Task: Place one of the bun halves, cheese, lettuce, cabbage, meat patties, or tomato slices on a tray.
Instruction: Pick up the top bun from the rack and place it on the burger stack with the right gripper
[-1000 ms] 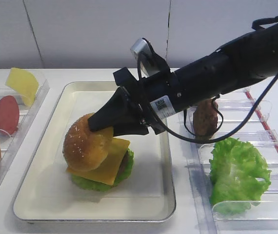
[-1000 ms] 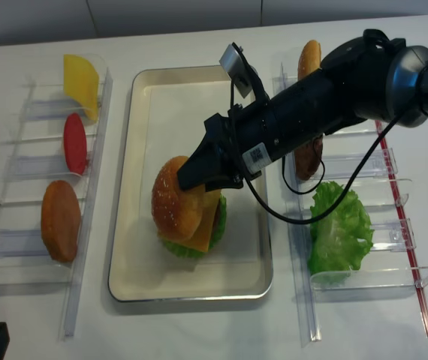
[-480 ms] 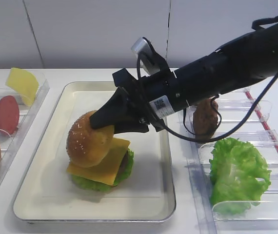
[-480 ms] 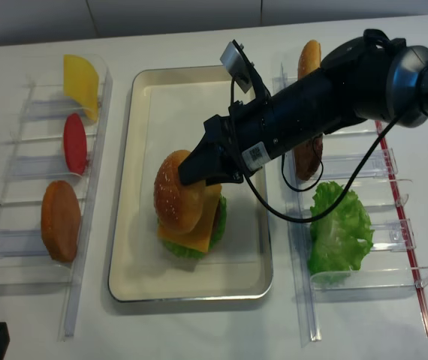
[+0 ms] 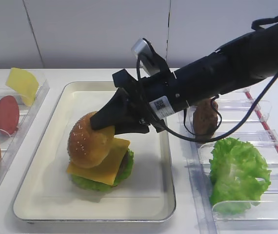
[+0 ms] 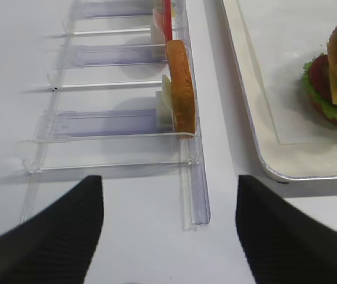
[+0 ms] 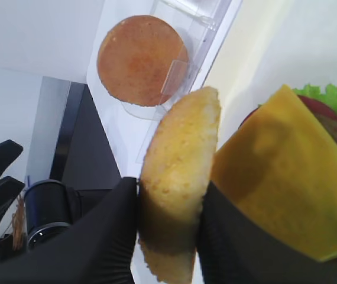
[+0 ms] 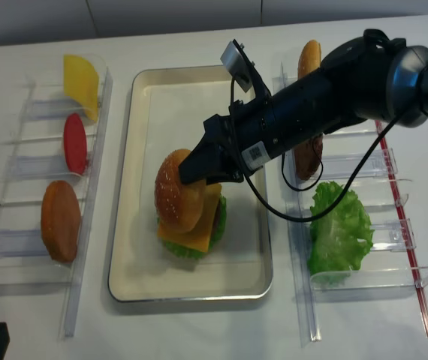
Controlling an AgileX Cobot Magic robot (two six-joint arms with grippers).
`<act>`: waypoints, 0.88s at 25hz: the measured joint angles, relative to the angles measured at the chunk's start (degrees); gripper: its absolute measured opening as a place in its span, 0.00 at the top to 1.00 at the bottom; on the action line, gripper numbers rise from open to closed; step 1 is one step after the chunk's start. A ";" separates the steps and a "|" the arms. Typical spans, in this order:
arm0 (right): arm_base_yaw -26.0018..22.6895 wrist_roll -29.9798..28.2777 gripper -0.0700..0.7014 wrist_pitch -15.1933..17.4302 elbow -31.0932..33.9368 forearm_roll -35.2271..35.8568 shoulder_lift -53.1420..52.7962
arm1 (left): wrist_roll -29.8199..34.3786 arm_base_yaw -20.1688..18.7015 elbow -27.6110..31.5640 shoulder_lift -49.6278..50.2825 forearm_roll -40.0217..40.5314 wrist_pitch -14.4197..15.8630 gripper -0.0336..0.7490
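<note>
The right gripper [image 5: 105, 127] is pinching the sesame bun top [image 5: 89, 145] by its edge; the bun hangs tilted at the fingers' 7 o'clock, over the cheese [image 5: 105, 163] on the tray [image 5: 148, 195].

No text can be read in the pictures. The right arm [image 5: 217, 73] carries a small white QR-code sticker [image 5: 159, 104].

Your white surface [image 8: 199, 330] carries the tray [image 8: 143, 112] at centre. At 9 o'clock of it lies a clear bin [image 8: 86, 247]; at 3 o'clock another clear bin [image 8: 405, 217]. Both bins sit just beside the tray's long edges.
</note>
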 joint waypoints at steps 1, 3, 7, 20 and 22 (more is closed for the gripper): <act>0.00 0.29 0.60 0.10 0.00 -0.12 0.12 | 0.00 0.00 0.00 0.00 0.00 0.00 0.37; 0.00 0.54 0.60 0.45 0.00 -0.12 0.84 | 0.00 0.00 0.00 0.00 0.00 0.00 0.37; 0.00 0.68 0.60 0.74 0.00 0.63 2.29 | 0.00 0.00 0.00 0.00 0.00 0.00 0.37; 0.00 0.68 0.55 0.84 0.00 -0.62 2.29 | 0.00 0.00 0.00 0.00 0.00 0.00 0.37; 0.00 0.89 0.49 0.73 0.00 -1.50 2.39 | 0.00 0.00 0.00 0.00 0.00 0.00 0.37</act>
